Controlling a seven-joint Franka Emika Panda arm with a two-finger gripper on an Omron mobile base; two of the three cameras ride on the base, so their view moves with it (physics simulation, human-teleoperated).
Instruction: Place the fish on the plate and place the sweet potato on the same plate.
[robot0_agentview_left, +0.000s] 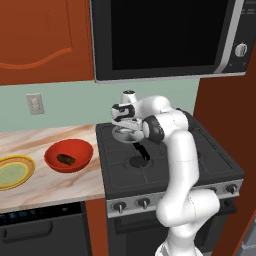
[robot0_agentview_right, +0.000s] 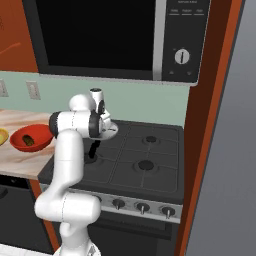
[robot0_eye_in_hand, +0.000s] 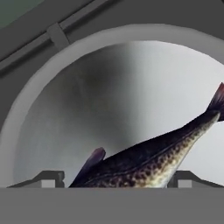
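My tool (robot0_eye_in_hand: 117, 180), jaws wide and holding nothing, straddles the fish (robot0_eye_in_hand: 148, 159) lying low-centre in a grey pan (robot0_eye_in_hand: 39, 109), so I judge grasping is underway; next, closing, then carrying to the plate (robot0_agentview_left: 22, 162) at far left.

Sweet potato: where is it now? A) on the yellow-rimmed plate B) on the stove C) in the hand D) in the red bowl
D: the sweet potato lies inside the red bowl on the counter, beside the plate.
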